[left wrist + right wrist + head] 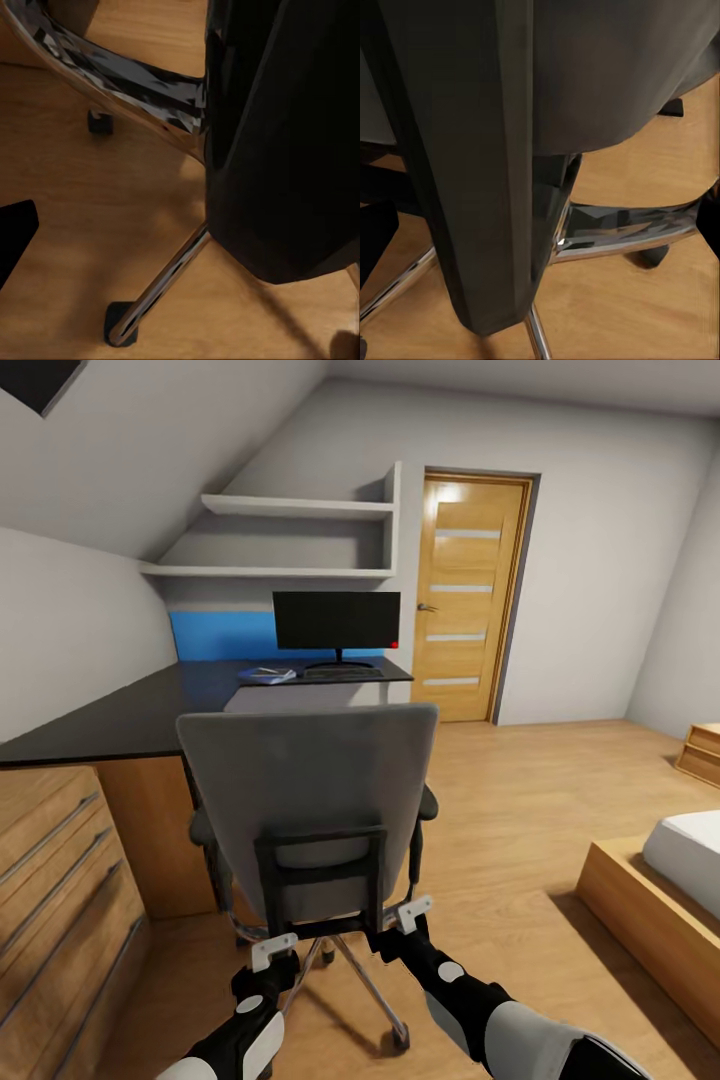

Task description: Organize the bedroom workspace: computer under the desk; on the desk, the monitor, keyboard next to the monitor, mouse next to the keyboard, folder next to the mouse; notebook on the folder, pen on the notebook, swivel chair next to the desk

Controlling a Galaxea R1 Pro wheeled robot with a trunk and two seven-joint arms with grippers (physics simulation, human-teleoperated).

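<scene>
The swivel chair (310, 810) stands with its back toward the robot, near the desk (110, 715) but not yet pushed close to it. On the far part of the desk there is one monitor (336, 622), upright on its stand, and one keyboard (343, 673) lies just in front of it. Beside the keyboard I see a flat blue folder (268, 676) with something pale on top; whether this is the notebook, and whether the pen and mouse are there, is too small to tell. The computer I cannot find.

So most of the desk things seem placed already, in my judgement, and what is left is mainly to bring the chair next to the desk.

There are two arms. The left gripper (272, 952) and the right gripper (415, 913) are both at the lower black frame of the chair back, one on each side. If they clamp the frame or only touch it, I cannot tell.
</scene>
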